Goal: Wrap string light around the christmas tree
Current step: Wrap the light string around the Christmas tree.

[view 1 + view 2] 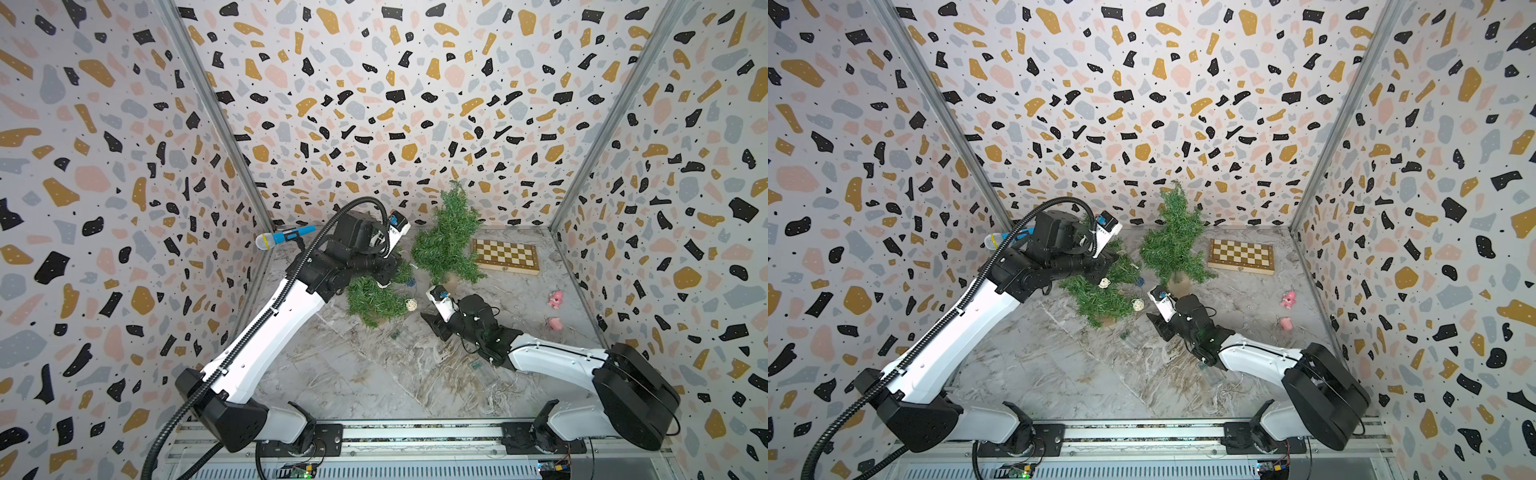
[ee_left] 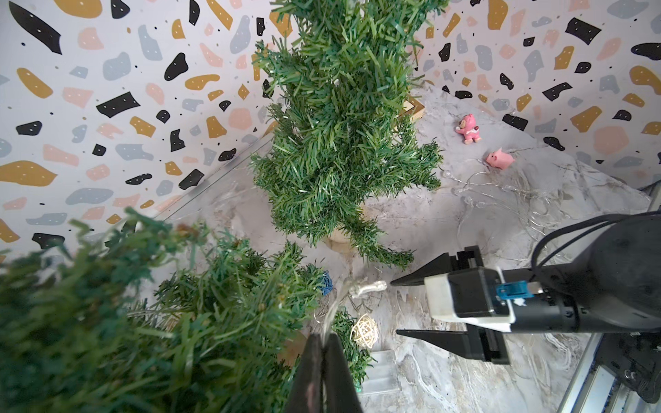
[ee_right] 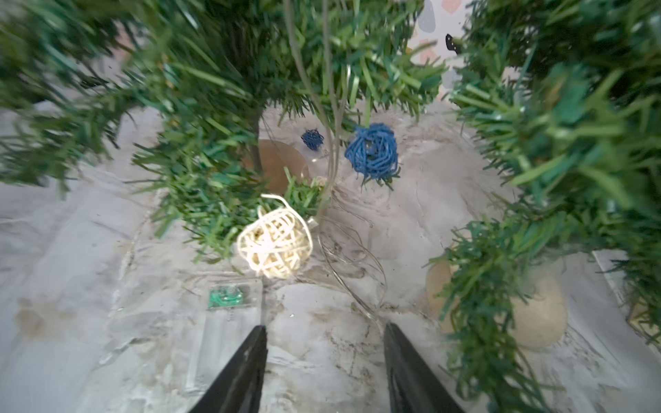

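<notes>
Stretches the left arm (image 1: 266, 328) far and high over the near christmas tree (image 1: 372, 301), wrist bent down into its upper branches. Lays the right arm (image 1: 552, 357) low across the marble table (image 1: 353, 382), forearm pointing left toward the gap between that tree and the far tree (image 1: 446, 241).

Pinches the left gripper (image 2: 323, 338) fully together on the thin wire of the string light (image 2: 332, 309), right at the fingertips, just beside the near tree's right-hand branches. Keeps the right gripper (image 3: 324, 327) just above the tabletop, jaws well apart with nothing between them.

Shows loose loops of the same wire on the marble just ahead of that open gripper, one strand close by a fingertip; cannot tell whether touching. Runs the wire up from there through the near tree's lower branches.

Places a white rattan ball (image 3: 274, 246) of the string at the near tree's foot, a blue ball (image 3: 372, 152) farther back under its branches, and a clear battery box (image 3: 232, 298) flat on the table just ahead of one finger.
</notes>
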